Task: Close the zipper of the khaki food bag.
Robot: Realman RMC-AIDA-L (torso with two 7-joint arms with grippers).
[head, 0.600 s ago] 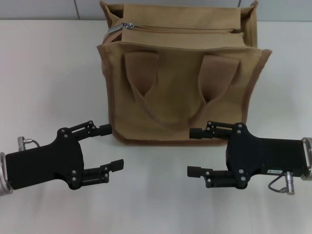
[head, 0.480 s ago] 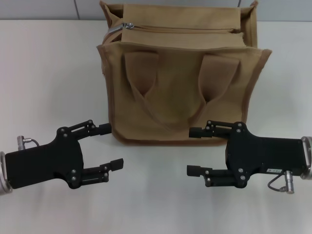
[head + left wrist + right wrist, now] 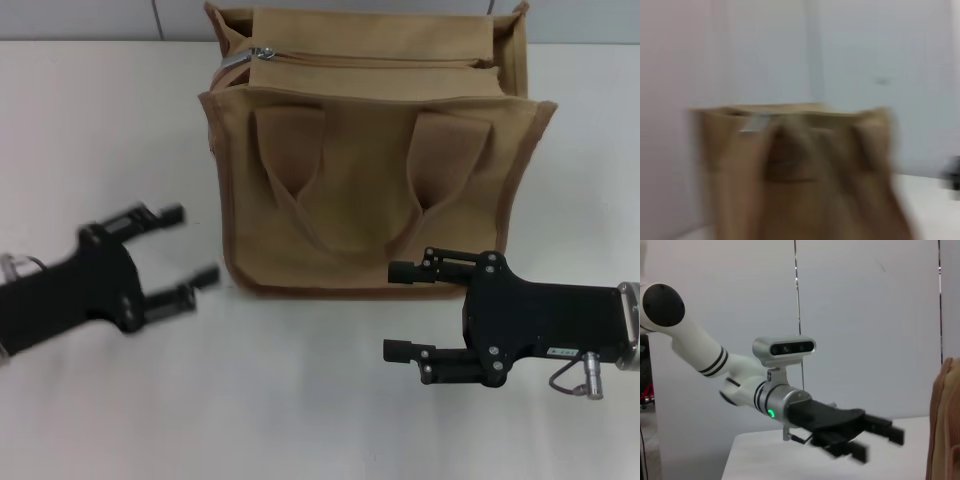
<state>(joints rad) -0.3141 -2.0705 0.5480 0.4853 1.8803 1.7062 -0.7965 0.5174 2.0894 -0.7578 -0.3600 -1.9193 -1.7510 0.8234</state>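
Khaki food bag [image 3: 370, 170] standing upright on the bench [image 3: 100, 120]; zipper [image 3: 262, 53] slider sitting at the bag's left end, nothing closed yet. Left gripper [image 3: 172, 252] hovering beside the bag's left lower corner, fingers spread wide and empty. Right gripper [image 3: 398, 311] resting before the bag, fingers wide.

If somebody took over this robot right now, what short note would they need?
Left gripper: open, empty, off the table beside the bag's left side.
Right gripper: open, empty, low in front of the bag's right half.
Bag: upright at the back of the table, handles hanging down its front.
Zipper: slider sits at the bag's left end.
Done: nothing gripped yet.
Left: take the slider and run it along the zipper.
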